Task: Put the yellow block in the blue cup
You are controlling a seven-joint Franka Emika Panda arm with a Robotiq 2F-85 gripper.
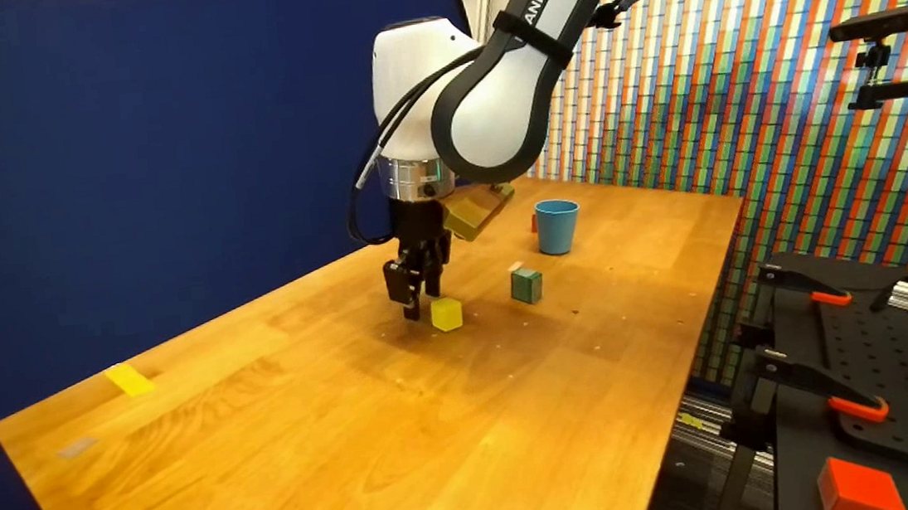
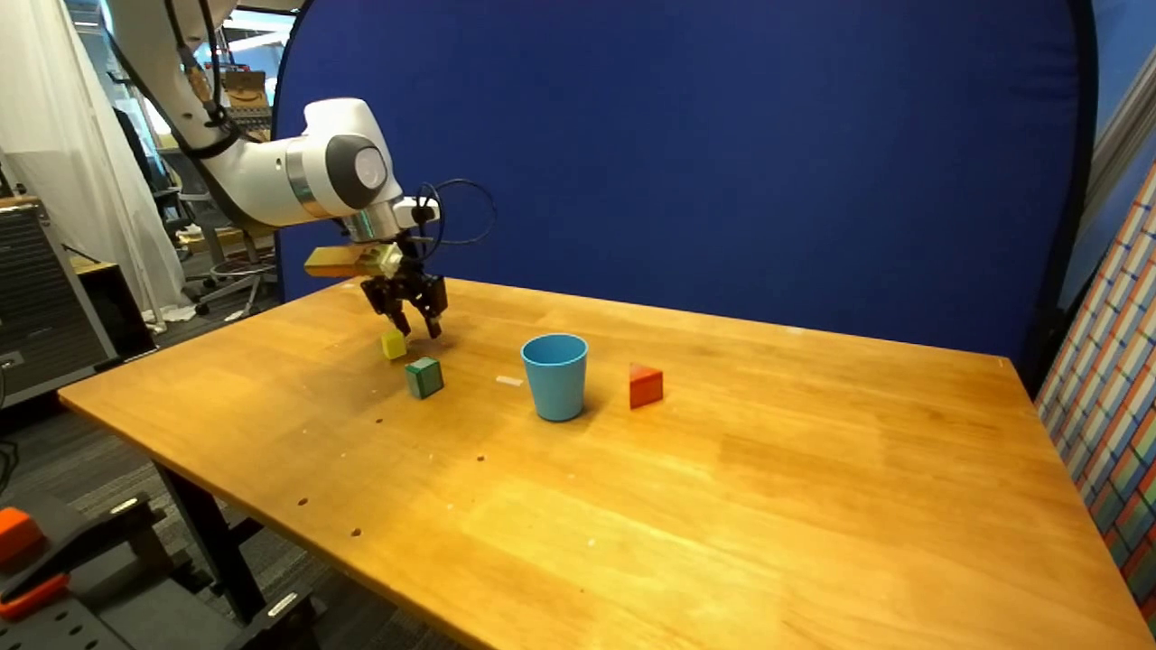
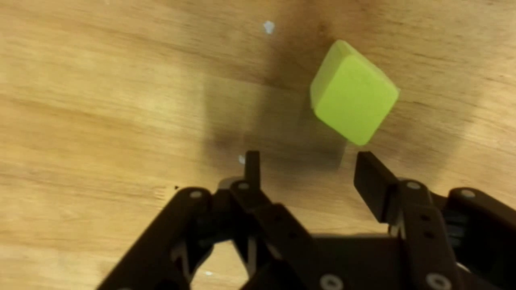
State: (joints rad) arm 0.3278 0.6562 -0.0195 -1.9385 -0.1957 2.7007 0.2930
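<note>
Though cubic, yellow block (image 3: pixel 354 94) (round-cornered).

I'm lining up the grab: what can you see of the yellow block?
The yellow block is a small plain cube with smooth faces and softened corners, greenish in the wrist view; its material is uncertain. It sits flat on the wooden table, one corner pointing towards the open gripper and outside its grasp. The gripper looks close but apart; only the table visibly touches the block.

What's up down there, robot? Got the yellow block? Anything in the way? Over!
Gripper open, empty. Yellow block on table, just outside its grasp. Green block near the straight path to the cup; might get bumped.
</note>
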